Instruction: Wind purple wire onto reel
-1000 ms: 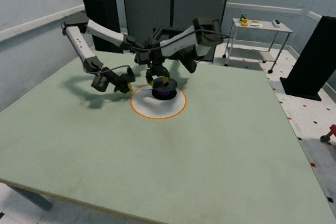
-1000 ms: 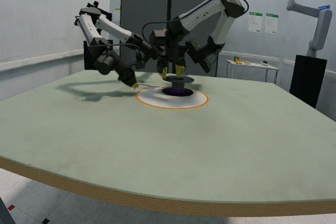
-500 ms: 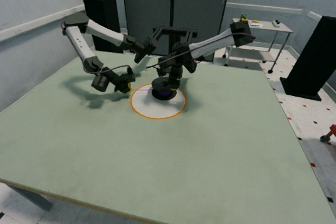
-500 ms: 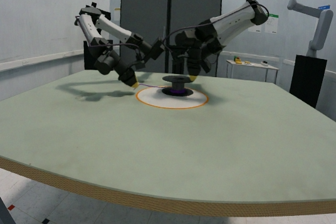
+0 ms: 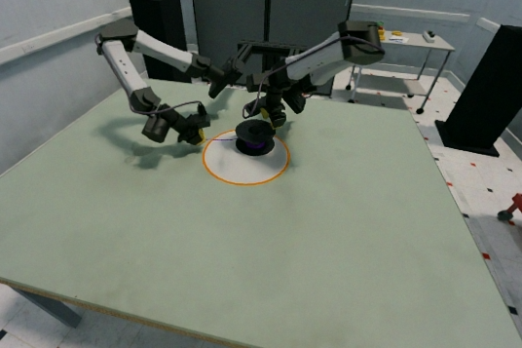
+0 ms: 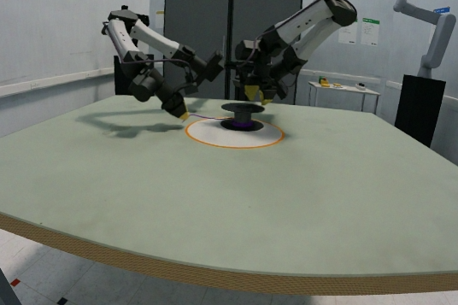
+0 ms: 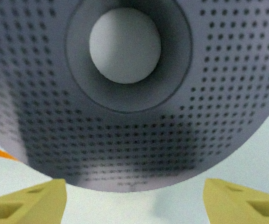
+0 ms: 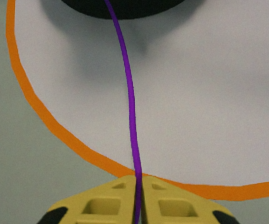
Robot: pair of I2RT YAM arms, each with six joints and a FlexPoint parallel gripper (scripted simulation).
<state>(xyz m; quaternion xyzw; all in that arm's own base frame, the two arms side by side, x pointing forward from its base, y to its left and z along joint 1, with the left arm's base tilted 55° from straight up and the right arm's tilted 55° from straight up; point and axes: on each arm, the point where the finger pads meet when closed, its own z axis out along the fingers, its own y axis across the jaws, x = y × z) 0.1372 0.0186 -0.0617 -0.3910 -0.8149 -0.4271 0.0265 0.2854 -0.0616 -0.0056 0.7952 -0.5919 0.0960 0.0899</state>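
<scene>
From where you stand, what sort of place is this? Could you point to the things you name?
Probably a robotics lab or test room: two arms over a worktable (image 5: pixel 273 258) (image 6: pixel 239 201), a further grey robot arm (image 6: pixel 440 40) on a black pedestal (image 6: pixel 420 107), and a wheeled cart (image 5: pixel 450 47) behind.
</scene>
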